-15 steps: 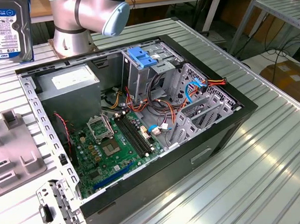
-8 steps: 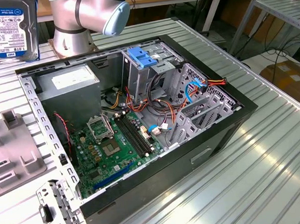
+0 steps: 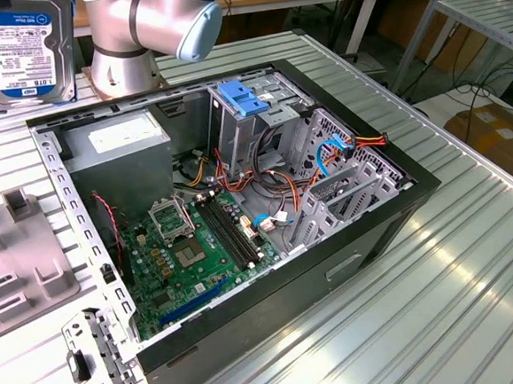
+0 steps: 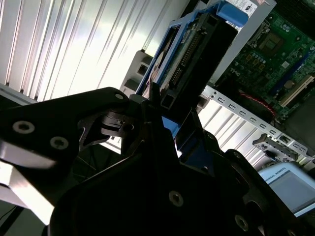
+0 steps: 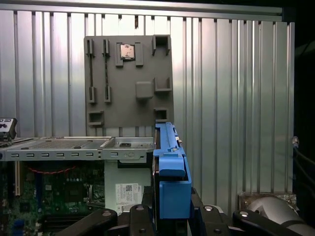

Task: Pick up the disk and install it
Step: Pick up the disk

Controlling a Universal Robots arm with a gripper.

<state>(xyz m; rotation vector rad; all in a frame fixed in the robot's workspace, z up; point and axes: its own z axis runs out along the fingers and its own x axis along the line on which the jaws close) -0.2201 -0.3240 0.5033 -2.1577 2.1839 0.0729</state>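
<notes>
Grips the disk edge-on, jaws of the gripper closed across its light-blue side rails. Holds it aloft at the exterior view's upper left, well apart from the drive cage in the open computer case. Looks stiff, dense and fairly heavy; probably shock-sensitive, with exposed connector pins along one end, so best taken by the rails rather than the label face. Beyond: the motherboard, a grey fixture plate and the ribbed metal table.
</notes>
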